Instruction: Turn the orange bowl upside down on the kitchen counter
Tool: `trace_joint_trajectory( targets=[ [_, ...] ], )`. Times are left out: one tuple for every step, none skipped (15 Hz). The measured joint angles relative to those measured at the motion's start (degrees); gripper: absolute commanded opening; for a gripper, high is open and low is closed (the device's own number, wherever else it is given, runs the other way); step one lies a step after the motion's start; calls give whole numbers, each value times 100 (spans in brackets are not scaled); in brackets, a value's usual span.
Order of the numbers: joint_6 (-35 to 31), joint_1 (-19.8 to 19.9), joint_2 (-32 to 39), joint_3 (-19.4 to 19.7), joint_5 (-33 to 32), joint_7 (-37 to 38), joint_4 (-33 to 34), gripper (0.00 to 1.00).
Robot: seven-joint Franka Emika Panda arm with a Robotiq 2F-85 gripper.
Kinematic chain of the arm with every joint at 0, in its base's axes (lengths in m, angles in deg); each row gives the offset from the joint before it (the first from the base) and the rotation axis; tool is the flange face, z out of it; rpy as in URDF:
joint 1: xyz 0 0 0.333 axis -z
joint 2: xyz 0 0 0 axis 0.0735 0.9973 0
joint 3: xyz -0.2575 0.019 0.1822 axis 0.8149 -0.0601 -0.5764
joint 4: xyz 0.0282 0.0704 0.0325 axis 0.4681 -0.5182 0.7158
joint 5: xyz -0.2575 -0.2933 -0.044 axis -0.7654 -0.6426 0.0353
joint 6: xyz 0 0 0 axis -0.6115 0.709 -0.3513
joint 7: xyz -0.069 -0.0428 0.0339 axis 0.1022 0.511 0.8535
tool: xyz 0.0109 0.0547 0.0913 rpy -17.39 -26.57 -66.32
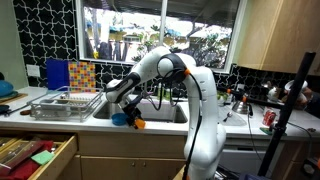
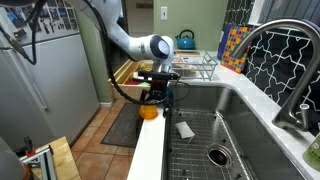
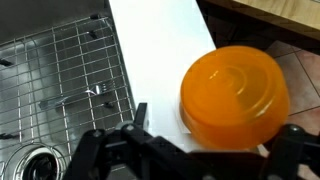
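The small, shallow, bright orange plastic bowl lies bottom-up on the long pale grey-white bench, on the narrow strip in front of the inset steel sink. In the wrist view its ringed base faces the camera, and it sits at the outer edge of that strip, on the side away from the sink. The tiled floor shows beyond it.

The black pincer is spread wide, one finger on the sink side of the bowl and the other at the bowl's far rim. The bowl lies between and just ahead of the fingers. Whether the far finger touches the rim cannot be told.

In both exterior views the white arm bends down over the front of the sink, and the pincer hangs just above the orange bowl at the bench edge. In an exterior view the bowl shows below the pincer, with a wire dish rack standing beside the sink.
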Motion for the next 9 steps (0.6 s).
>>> trace_joint_trajectory(
  targets=[
    [-14, 0, -11, 2, 0, 28, -15, 100],
    [-33, 0, -26, 4, 0, 53, -34, 100],
    [-70, 0, -50, 6, 0, 79, -66, 100],
    [-130, 0, -87, 7, 0, 100, -111, 100],
    [-205, 0, -130, 10, 3, 105, -165, 100],
    [-302, 4, -183, 13, 26, 105, -227, 100],
    [-418, 14, -238, 15, 77, 100, -283, 100],
    [-507, 27, -283, 16, 135, 97, -323, 100],
    [-561, 35, -320, 16, 172, 97, -349, 100]
  ],
)
